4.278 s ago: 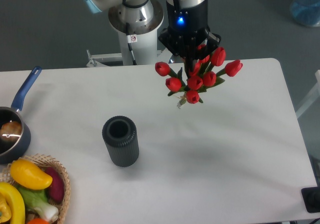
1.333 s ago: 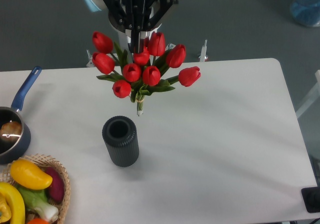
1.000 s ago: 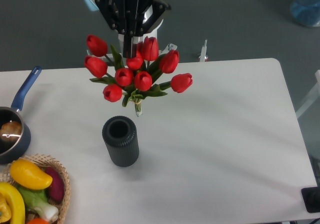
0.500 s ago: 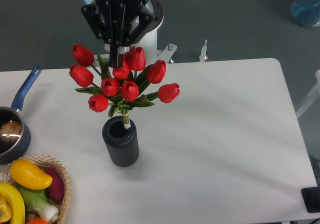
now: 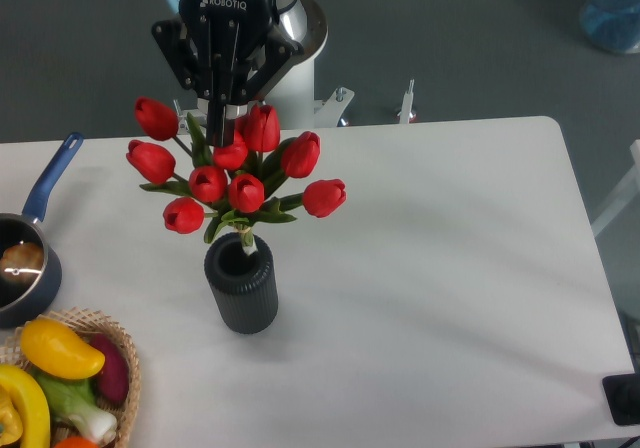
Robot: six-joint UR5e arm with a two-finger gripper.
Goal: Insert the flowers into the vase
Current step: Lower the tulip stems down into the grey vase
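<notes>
- The gripper (image 5: pixel 219 118) hangs above the back left part of the table (image 5: pixel 450 248), its fingers clenched on the flowers (image 5: pixel 232 175) among the upper buds
- The flowers hang below the fingers, toward 6 o'clock in the picture, with the stems as the long axis running nearly straight down and the buds fanned out wider than the vase (image 5: pixel 241 284)
- The stem tip sits at the mouth of the vase, at its 12 o'clock rim; whether it has entered I cannot tell
- The vase stands upright directly under the bunch, at 6 o'clock from the fingers
- Judged from this, the next move is a straight descent, keeping the stems over the mouth
- A saucepan (image 5: pixel 27 248) and a basket of vegetables (image 5: pixel 60 378) lie at 8 o'clock from the vase, well apart
</notes>
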